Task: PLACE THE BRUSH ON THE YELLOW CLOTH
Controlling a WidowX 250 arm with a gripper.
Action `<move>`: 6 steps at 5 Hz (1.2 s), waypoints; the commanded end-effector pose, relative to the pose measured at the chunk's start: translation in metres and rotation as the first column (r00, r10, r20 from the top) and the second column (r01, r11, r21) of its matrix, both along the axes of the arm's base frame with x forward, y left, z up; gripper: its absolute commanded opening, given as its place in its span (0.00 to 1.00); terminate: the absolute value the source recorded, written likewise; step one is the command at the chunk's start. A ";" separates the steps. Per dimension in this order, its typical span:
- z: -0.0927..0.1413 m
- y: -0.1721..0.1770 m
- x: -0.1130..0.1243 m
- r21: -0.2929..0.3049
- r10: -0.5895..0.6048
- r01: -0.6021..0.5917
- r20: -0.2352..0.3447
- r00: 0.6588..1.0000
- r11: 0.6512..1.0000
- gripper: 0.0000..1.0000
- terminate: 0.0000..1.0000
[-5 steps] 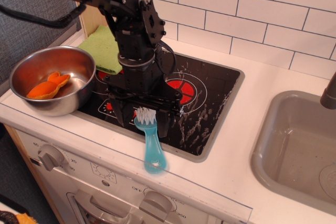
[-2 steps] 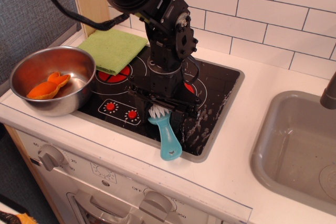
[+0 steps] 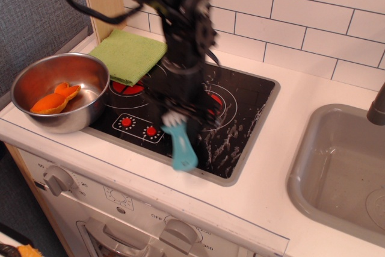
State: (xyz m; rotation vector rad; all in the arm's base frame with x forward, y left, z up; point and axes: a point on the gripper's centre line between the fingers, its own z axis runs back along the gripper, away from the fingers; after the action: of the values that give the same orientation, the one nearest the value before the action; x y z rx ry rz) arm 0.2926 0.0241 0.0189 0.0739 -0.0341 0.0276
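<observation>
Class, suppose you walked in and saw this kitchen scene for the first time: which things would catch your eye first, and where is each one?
The black robot arm, blurred with motion, dominates the middle over the black hob, its gripper at the head of the light-blue brush, whose handle points at the front edge. At the back left lies the yellow cloth, and in front of it stands a steel bowl holding an orange item.

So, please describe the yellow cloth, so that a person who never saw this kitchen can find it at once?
Start at the black stovetop set in the white counter. At its back left corner, by the tiled wall, lies the yellow cloth, flat and folded, behind the steel bowl. It is the only lime-green thing; the orange item sits inside the bowl.
</observation>
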 end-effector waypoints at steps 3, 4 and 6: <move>0.062 0.120 0.163 0.063 0.035 -0.052 0.245 0.969 0.997 0.00 0.00; 0.039 0.123 0.174 0.126 0.010 -0.035 0.192 0.981 0.991 0.00 0.00; 0.061 0.141 0.136 0.117 -0.018 -0.013 0.259 0.966 0.993 0.00 0.00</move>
State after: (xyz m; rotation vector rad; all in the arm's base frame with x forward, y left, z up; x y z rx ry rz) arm 0.4290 0.1500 0.0395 0.1508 -0.2139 0.0182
